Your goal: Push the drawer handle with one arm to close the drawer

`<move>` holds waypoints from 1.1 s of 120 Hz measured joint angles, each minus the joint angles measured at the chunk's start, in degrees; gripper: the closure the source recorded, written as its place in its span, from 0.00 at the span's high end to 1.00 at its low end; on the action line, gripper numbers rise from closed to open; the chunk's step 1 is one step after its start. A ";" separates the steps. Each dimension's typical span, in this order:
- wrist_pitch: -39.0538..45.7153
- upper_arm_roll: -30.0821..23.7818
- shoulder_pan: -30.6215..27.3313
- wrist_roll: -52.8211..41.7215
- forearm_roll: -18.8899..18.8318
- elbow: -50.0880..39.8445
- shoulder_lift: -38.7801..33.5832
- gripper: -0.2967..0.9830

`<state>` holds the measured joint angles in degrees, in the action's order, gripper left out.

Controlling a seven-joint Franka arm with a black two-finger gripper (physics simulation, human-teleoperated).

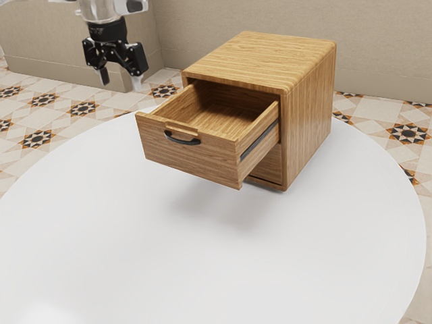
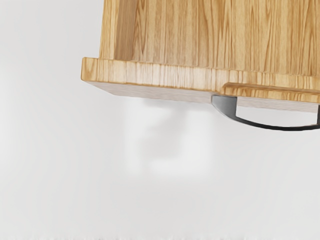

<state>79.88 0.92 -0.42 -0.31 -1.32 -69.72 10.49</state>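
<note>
The black two-finger gripper (image 1: 121, 79) has its fingers spread, holding nothing, perhaps kept free for pushing. Beyond them is the curved black handle (image 1: 182, 140), fixed on the front of the wooden drawer (image 1: 202, 159), which stands pulled out. Its cabinet (image 1: 308, 121) sits toward the round white table's (image 1: 202, 270) far edge, probably leaving space for the drawer. No brand or label can be read.

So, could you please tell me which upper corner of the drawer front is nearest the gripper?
The upper corner at the exterior view's left; the gripper hangs out toward that end. The other, farther corner is beside the dark rail.
</note>
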 joint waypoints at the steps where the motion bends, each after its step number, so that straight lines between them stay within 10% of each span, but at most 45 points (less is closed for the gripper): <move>1: -0.04 0.37 0.30 -0.01 0.04 0.00 0.00 0.77; 74: -7.13 2.29 2.38 0.37 2.41 10.86 -2.02 0.77; 100: 2.88 -10.19 -8.64 1.96 1.02 -41.55 -37.75 0.77; 132: 10.43 -12.38 -11.73 4.68 2.92 -51.59 -42.06 0.77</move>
<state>90.31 -11.46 -12.15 4.36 1.60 -121.31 -31.57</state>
